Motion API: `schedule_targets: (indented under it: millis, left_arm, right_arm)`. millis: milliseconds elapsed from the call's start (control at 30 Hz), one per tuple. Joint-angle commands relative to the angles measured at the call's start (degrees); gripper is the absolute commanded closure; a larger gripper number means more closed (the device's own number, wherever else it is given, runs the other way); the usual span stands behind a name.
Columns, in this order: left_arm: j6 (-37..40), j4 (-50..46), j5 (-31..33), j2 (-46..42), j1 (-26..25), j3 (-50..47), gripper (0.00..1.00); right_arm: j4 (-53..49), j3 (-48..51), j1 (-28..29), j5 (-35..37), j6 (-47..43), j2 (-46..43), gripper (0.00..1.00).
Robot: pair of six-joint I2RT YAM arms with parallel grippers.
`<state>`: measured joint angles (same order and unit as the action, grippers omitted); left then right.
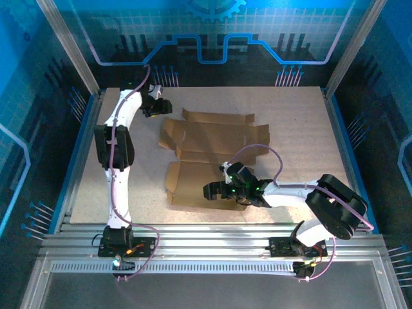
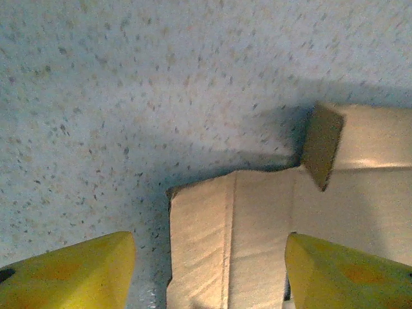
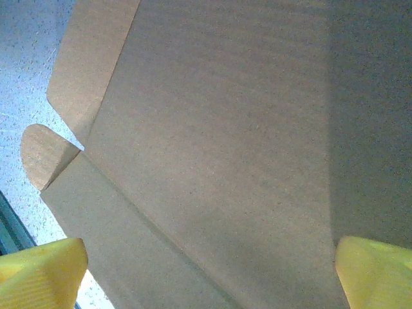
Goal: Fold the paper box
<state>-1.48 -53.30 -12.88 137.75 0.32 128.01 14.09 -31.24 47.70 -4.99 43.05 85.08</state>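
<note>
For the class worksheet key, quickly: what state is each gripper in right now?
Left gripper: open, nothing between its fingers.
Right gripper: open above the paper box, holding nothing.

You have the paper box [image 2: 257,225] plain brown at lower right, the table [image 2: 129,96] pale grey with dark speckles above it, yellow fingertips [image 2: 71,270] in both lower corners.

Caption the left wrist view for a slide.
Open left gripper near a paper box flap on the speckled table.
</note>
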Motion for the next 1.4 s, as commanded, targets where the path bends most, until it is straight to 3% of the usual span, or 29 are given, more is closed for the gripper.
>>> schedule_targets:
  millis: [0,167,400,733,1100,1367]
  left_arm:
    - [3.3,-6.1,-0.2,2.6,0.6,3.0,0.35]
    - [3.1,-8.2,-0.5,4.5,1.3,4.3,0.33]
    - [4.3,-10.4,-6.8,5.5,1.5,4.2,0.42]
    - [5.9,-13.1,-12.7,6.0,1.5,4.4,0.63]
    - [5.3,-13.5,-14.3,5.5,1.1,4.0,0.82]
    - [2.6,-7.0,-14.3,-0.1,-0.5,-2.4,0.95]
  right_arm:
    - [-6.4,0.8,1.0,-0.3,0.1,1.6,0.00]
    - [-5.8,0.9,1.0,-0.2,0.5,2.2,0.00]
    - [-5.3,1.1,1.1,-0.4,0.6,2.8,0.00]
    - [-5.2,1.6,1.0,-0.3,0.8,2.5,0.00]
    - [-5.0,1.3,1.0,-0.4,0.8,2.5,0.00]
    - [-6.6,-0.9,1.0,-0.4,0.1,1.0,0.01]
